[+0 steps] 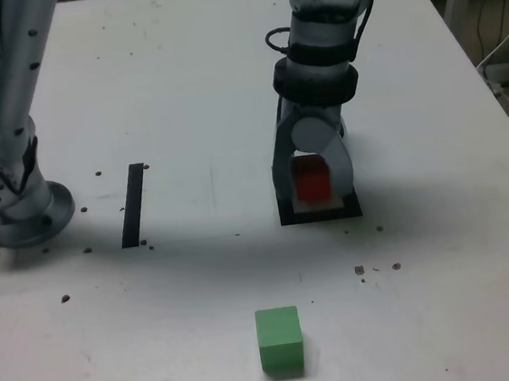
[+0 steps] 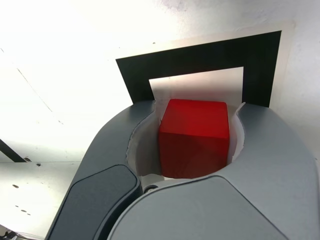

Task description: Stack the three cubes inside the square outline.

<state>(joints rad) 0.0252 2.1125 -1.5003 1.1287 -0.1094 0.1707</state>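
The tool [image 1: 313,182] stands upright over the square outline [image 1: 286,216], right of centre in the exterior view, with the red cube [image 1: 310,182] between its two jaws. In the wrist view the red cube [image 2: 194,137] sits snug between the pale inner pads [image 2: 143,150], which touch it on both sides, so the tool looks closed on it. Whether the cube already rests on the pale centre or hangs just above it cannot be told from either view

The relation that matters now is cube to outline: the cube is directly above the frame's pale centre. The wrist view shows the outline [image 2: 200,57] running along three sides beyond the cube, with the cube's edges roughly parallel to the black band. That suggests the first block is about placed and only needs a straight release, jaws spreading sideways without dragging it

The green cube [image 1: 279,340] lies well apart, on the near side of the counter [image 1: 180,89], nearer the camera and somewhat to the exterior view's left of the tool. It would likely be the next pick. No yellow cube shows in either view. A narrow black strip [image 1: 134,205] lies farther to the exterior view's left, near the arm's base [image 1: 15,211]
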